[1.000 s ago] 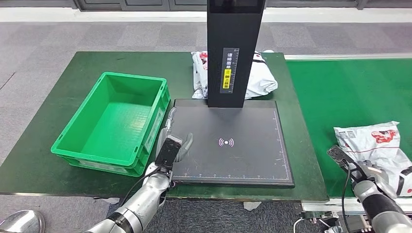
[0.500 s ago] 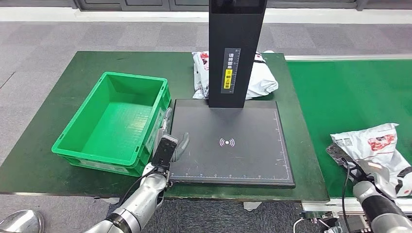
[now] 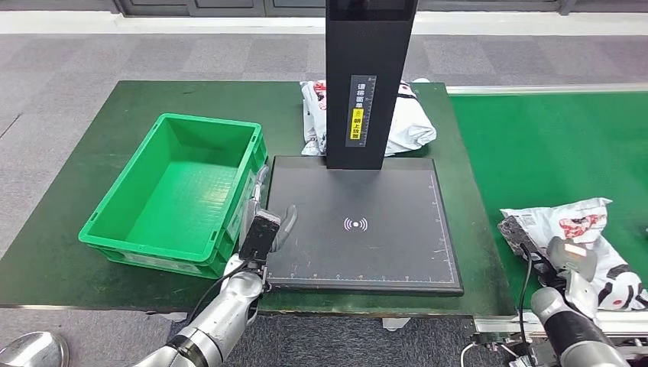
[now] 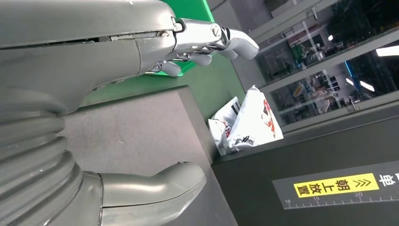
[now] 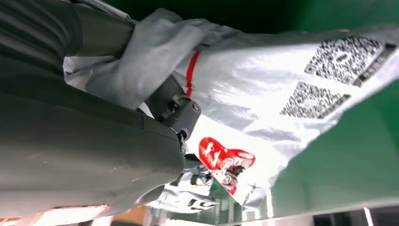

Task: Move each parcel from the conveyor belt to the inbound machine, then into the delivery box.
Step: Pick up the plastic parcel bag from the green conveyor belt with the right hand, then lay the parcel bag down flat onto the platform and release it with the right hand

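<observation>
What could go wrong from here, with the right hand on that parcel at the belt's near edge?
1. The right hand grips the parcel by crumpled film at one end, so the soft bag may sag or slip when lifted.
2. The left hand hovers above the scanner plate beside the green box; it could crowd the parcel's landing spot.
3. The printed codes may end up facing the wrong way for scanning.
</observation>
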### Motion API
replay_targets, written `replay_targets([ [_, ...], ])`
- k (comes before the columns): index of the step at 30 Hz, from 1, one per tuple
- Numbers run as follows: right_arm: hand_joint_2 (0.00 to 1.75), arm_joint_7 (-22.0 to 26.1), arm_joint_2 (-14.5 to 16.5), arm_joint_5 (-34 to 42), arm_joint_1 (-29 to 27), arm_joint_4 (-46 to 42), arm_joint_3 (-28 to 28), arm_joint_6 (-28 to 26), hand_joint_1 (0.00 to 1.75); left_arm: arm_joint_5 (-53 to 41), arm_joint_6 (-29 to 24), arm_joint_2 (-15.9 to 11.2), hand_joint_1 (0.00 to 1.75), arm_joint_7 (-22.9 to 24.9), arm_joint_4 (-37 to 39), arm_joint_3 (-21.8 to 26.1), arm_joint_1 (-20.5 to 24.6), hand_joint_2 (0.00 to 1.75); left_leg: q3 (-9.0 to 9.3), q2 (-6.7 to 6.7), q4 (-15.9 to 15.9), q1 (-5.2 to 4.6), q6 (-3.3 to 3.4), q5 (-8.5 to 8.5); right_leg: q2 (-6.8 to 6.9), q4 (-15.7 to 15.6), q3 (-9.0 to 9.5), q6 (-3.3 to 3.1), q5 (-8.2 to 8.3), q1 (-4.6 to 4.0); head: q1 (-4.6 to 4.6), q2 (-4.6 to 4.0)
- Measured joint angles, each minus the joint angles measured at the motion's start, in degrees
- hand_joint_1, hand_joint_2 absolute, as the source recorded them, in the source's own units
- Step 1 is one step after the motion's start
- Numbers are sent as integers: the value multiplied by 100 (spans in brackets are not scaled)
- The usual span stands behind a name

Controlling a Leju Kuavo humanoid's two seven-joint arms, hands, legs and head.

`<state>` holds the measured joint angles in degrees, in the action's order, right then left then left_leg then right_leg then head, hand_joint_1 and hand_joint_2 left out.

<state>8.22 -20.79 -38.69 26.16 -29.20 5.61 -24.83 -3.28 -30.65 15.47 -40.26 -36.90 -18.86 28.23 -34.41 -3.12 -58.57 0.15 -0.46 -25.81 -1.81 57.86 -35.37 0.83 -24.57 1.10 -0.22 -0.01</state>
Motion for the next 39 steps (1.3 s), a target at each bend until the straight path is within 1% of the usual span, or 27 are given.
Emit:
replay_targets([
  [3, 175, 512, 109, 453, -47, -196, -124, 23, 175, 0, -168, -3, 0, 0, -41, 24, 0, 175, -1, 3, 0, 0, 0, 0, 0, 0, -1, 0, 0, 0, 0, 0],
  [7, 175, 1237, 372, 1409, -198, -895, -235, 363, 175, 1, -449, -43, 0, 0, -211, 106, -2, 175, -1, 9, 2, 2, -2, 1, -5, 2, -5, -1, 1, -2, 0, 0],
  [10, 175, 1428, 611, 1903, -401, -1733, -213, 578, 175, 2, -588, -90, 0, 0, -462, 148, -9, 175, -4, 6, 6, 5, -6, 4, -6, 4, -7, -2, 1, -5, 0, 0],
  [13, 175, 1570, 811, 2063, -497, -2491, 23, 700, 175, -2, -582, -139, 0, 0, -656, 150, -10, 175, -8, 14, 10, 7, -12, 7, -13, 7, -16, -5, 3, -5, 0, 1],
  [17, 175, 1606, 1133, 2125, -377, -3069, 678, 788, 175, -46, -535, -156, 0, 0, -845, 150, -3, 175, -5, 38, 11, 8, -13, 7, -33, 9, -25, -11, 7, -7, -2, -1],
  [21, 175, 1533, 1500, 2238, -151, -3247, 1393, 808, 175, -59, -519, -155, 0, -1, -969, 150, 23, 175, -4, 36, 11, 10, -19, 11, -34, 9, -27, -13, 8, -9, -2, 0],
  [23, 175, 1526, 1634, 2260, -61, -3286, 1635, 819, 175, -59, -507, -155, 0, -2, -999, 150, 39, 175, -5, 30, 11, 10, -21, 13, -31, 9, -26, -13, 8, -9, -2, 0],
  [26, 175, 1502, 1779, 2307, 35, -3303, 1845, 867, 175, -60, -504, -155, 0, -2, -1025, 150, 62, 175, -6, 27, 10, 10, -21, 13, -30, 9, -23, -13, 9, -8, -2, 0],
  [32, 175, 1275, 1991, 2367, 116, -3265, 2273, 1238, 175, -76, -502, -146, 0, -2, -1029, 150, 127, 175, -7, 30, 7, 8, -20, 11, -31, 8, -25, -13, 9, -6, -2, -1],
  [39, 175, 1234, 2080, 2378, 158, -3233, 2530, 1266, 175, -76, -502, -142, 0, -2, -1027, 150, 163, 175, -7, 28, 9, 8, -20, 11, -29, 8, -25, -13, 9, -7, -2, 0],
])
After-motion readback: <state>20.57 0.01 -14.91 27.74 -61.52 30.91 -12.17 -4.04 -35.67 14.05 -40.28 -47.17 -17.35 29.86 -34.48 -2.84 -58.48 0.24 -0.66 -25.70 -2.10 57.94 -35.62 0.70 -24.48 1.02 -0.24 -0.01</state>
